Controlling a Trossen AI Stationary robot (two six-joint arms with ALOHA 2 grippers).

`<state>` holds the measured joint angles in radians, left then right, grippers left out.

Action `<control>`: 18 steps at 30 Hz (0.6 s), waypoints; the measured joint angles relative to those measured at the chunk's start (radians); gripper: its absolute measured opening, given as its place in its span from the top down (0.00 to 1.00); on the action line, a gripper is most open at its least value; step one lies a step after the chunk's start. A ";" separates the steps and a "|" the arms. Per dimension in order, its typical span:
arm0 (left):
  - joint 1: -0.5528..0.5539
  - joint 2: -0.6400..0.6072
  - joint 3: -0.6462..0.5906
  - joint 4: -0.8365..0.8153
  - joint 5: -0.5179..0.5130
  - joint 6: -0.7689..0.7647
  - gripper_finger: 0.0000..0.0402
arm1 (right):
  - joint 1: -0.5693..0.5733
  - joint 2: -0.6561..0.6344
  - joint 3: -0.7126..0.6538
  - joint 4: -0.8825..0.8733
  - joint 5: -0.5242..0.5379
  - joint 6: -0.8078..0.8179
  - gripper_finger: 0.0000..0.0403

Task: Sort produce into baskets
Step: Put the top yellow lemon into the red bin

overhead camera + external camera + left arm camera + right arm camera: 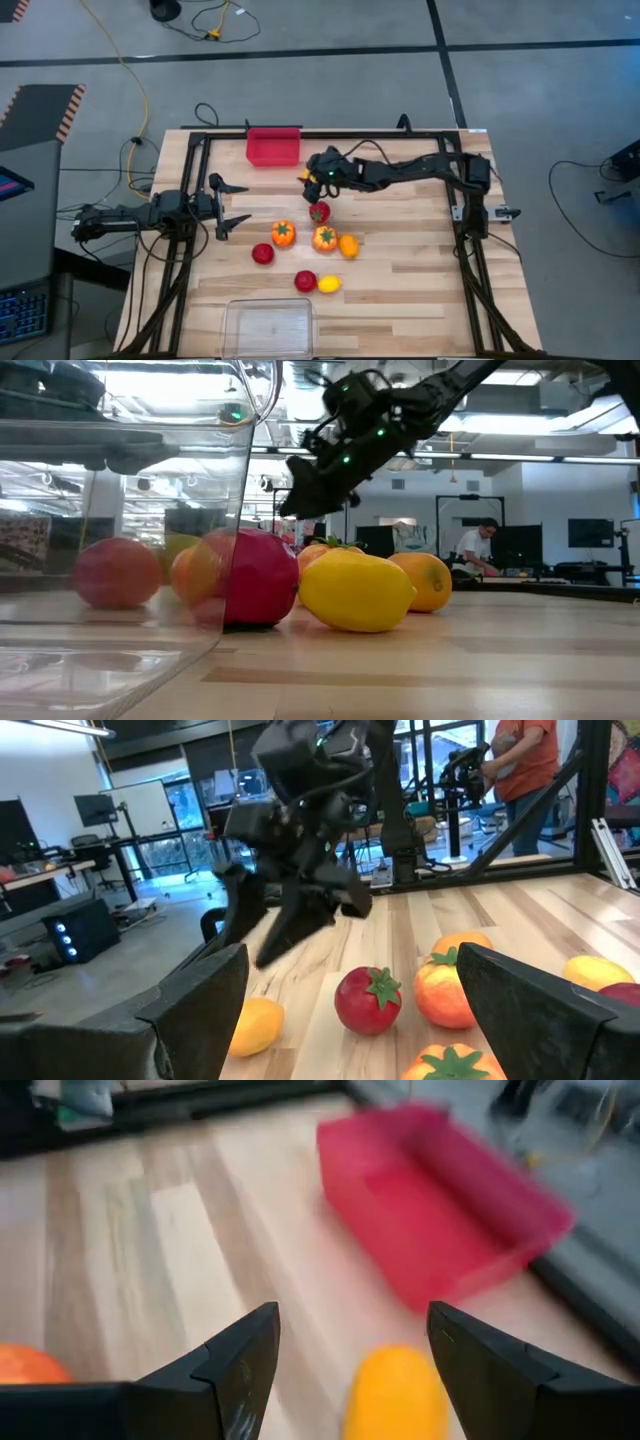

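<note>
My right gripper is open and hangs above a yellow fruit that lies on the table just near of the red bin. In the right wrist view its fingers stand on either side of the fruit, apart from it. My left gripper is open and empty at the table's left. On the table's middle lie a red tomato, two orange fruits with green stems, a plain orange, two red fruits and a lemon. The clear bin stands at the near edge.
Black frame rails run along the table's left, right and far sides. In the left wrist view the right gripper hangs above the yellow fruit, with the tomato beside it. A person stands beyond the table.
</note>
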<state>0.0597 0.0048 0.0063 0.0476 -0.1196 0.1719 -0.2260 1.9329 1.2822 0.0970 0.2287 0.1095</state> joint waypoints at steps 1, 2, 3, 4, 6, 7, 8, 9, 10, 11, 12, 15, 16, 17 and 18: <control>0.000 0.000 0.000 0.000 0.000 0.000 0.14 | -0.007 0.014 0.023 -0.050 0.000 0.022 0.30; 0.000 0.000 0.000 0.000 0.001 0.000 0.14 | -0.014 0.029 0.051 -0.094 -0.001 0.038 0.30; 0.000 0.000 0.000 0.000 0.000 0.000 0.14 | -0.020 0.043 0.077 -0.144 -0.006 0.052 0.30; 0.000 0.000 0.000 0.000 0.000 0.000 0.14 | -0.027 0.057 0.105 -0.203 -0.021 0.064 0.30; 0.000 0.000 0.000 0.000 0.000 0.000 0.14 | -0.041 0.088 0.162 -0.295 -0.063 0.083 0.30; 0.000 0.000 0.000 0.000 0.000 0.000 0.14 | -0.047 0.103 0.186 -0.330 -0.081 0.085 0.30; 0.000 0.000 0.000 0.000 0.000 0.000 0.14 | -0.048 0.119 0.207 -0.360 -0.093 0.085 0.30; 0.000 0.000 0.000 0.000 0.001 0.000 0.14 | -0.051 0.135 0.229 -0.376 -0.098 0.085 0.30; 0.000 0.000 0.000 0.000 0.000 0.000 0.14 | -0.051 0.150 0.249 -0.387 -0.103 0.085 0.30; 0.000 0.000 0.000 0.000 0.000 0.000 0.14 | -0.051 0.165 0.267 -0.405 -0.103 0.085 0.30; 0.000 0.000 0.000 0.000 0.000 0.000 0.14 | -0.052 0.177 0.283 -0.419 -0.103 0.085 0.30; 0.000 0.000 0.000 0.000 0.000 0.000 0.14 | -0.054 0.217 0.327 -0.458 -0.101 0.067 0.30; 0.000 0.000 0.000 0.000 0.001 0.000 0.14 | -0.054 0.229 0.338 -0.475 -0.101 0.067 0.30; 0.000 0.000 0.000 0.000 0.001 -0.001 0.14 | -0.054 0.237 0.347 -0.491 -0.101 0.067 0.30; 0.000 0.000 0.000 0.000 0.000 -0.002 0.14 | -0.056 0.248 0.352 -0.498 -0.101 0.067 0.30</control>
<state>0.0596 0.0047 0.0065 0.0476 -0.1192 0.1703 -0.2819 2.1806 1.6345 -0.4011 0.1280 0.1764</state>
